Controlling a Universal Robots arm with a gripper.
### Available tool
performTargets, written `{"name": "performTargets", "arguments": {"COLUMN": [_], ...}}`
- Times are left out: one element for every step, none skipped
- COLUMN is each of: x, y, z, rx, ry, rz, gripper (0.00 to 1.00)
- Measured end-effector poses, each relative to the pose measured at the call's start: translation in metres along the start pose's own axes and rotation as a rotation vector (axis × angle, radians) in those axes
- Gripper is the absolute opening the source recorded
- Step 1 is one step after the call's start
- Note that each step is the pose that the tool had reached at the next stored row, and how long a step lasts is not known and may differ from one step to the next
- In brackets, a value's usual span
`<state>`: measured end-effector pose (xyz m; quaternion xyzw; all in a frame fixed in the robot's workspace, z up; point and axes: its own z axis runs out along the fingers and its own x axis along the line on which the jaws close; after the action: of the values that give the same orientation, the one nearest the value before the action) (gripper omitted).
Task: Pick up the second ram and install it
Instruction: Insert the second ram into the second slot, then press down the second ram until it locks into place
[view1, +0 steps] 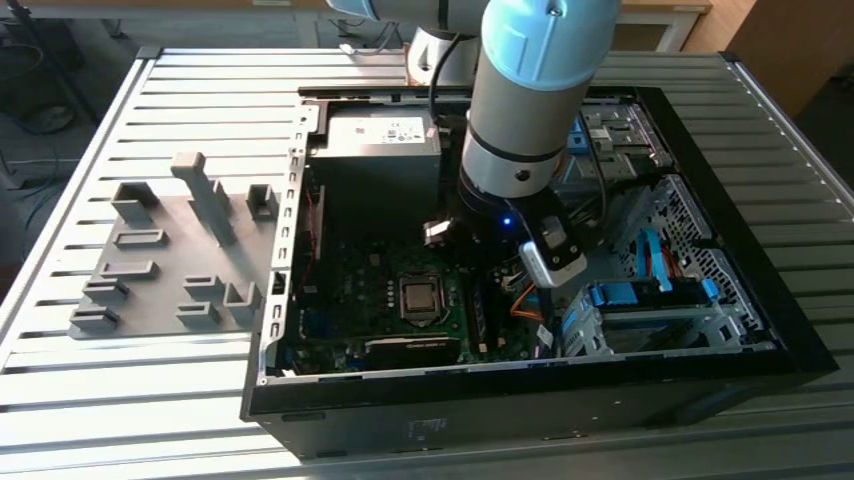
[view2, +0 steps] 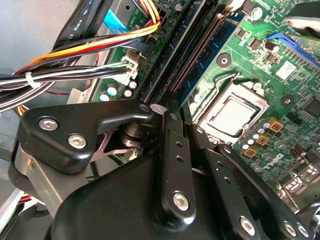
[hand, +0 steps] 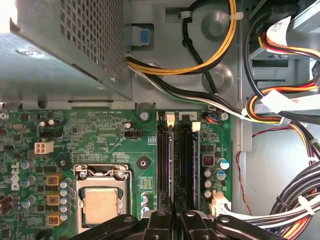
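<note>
Tool (hand: 170, 220) linkage sits closest to cam, fingers pinched narrow on second ram (hand: 172, 165), held edge-down over motherboard (hand: 90, 135) slots beside CPU socket (hand: 102, 202), lined up w/ slot for seating. PC case (view1: 747, 375) sits mid-table (view1: 107, 400).

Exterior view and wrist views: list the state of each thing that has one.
computer case: lying flat, side open.
processor: in its socket, uncovered.
second ram: on edge among the memory slots; seating cannot be told.
gripper: low over those slots.
holder tray: flat on the table.
</note>
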<state>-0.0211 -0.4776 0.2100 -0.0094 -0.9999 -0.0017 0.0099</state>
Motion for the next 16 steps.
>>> {"name": "performTargets", "arguments": {"x": [0.0,0.0,0.0,0.0,0.0,0.0,-0.0001,-0.0001,0.0,0.0,0.0,0.0,0.0,0.0,0.0,0.0], "y": [0.0,0.0,0.0,0.0,0.0,0.0,0.0,0.0,0.0,0.0,0.0,0.0001,0.0001,0.0001,0.0001,0.0], "z": [0.0004,0.0006,0.0007,0.0009,0.001,0.001,0.001,0.0008,0.0001,-0.0007,-0.0016,-0.0018,-0.0018,-0.0018,-0.0018,-0.0019], "rx": [-0.0005,-0.0009,-0.001,-0.0012,-0.0012,-0.0012,-0.0013,-0.0014,-0.0012,-0.0013,-0.0011,-0.0013,-0.0015,-0.0015,-0.0014,-0.0012], "ry": [0.0,0.0,0.0,0.0,0.0,0.0,0.0,0.0,0.0,0.0,0.0001,0.0,0.0,0.0,0.0,0.0001], "rz": [0.0,0.0,0.0,0.0,0.0,0.0,0.0,0.0,0.0,0.0,0.0,0.0,0.0,0.0,0.0,-0.001], "gripper": [0.14,0.14,0.14,0.14,0.14,0.14,0.14,0.14,0.14,0.14,0.14,0.14,0.14,0.14,0.14,0.14]}}
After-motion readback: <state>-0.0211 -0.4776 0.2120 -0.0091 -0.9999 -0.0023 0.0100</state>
